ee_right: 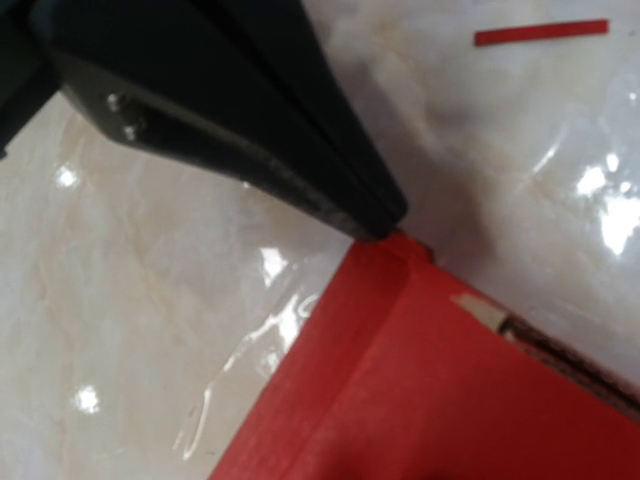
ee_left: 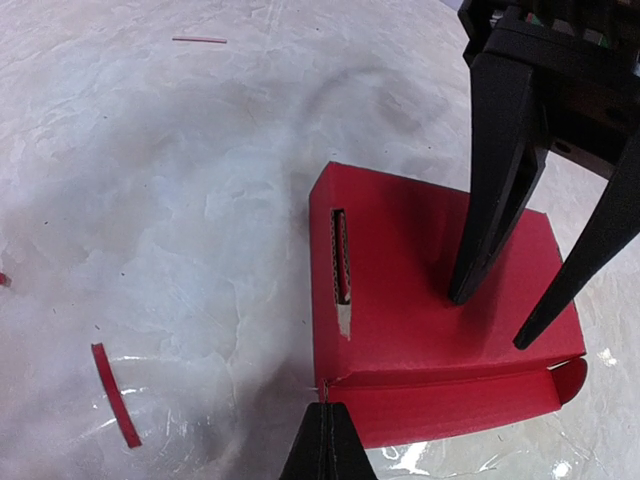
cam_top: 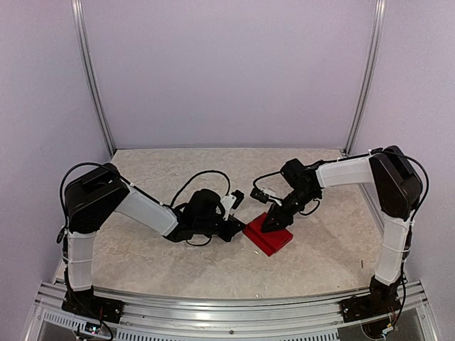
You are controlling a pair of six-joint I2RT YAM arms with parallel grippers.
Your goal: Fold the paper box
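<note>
Pale marbled counter [cam_top: 142, 263], glossy w/ glare patches, plenty of free room on all sides of the work. Paper box [ee_left: 400, 300] sits mid-counter: flat red matte card, crisp folded edges, narrow slot [ee_left: 341, 260] by one edge, rounded tab [ee_left: 570, 378] at a corner. R tool [ee_left: 490, 320] released, fingers apart, tips down on box top. L tool [ee_left: 325, 445] clenched, tip at box's fold-line corner. Thin red strip [ee_left: 115, 395] lies loose, well apart.

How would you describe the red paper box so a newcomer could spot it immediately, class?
Find the pale marbled table; near its middle, the right gripper rests its tips on the paper box. It is the only broad, flat red rectangle there, with a slot, unlike the thin red strip lying apart.
</note>
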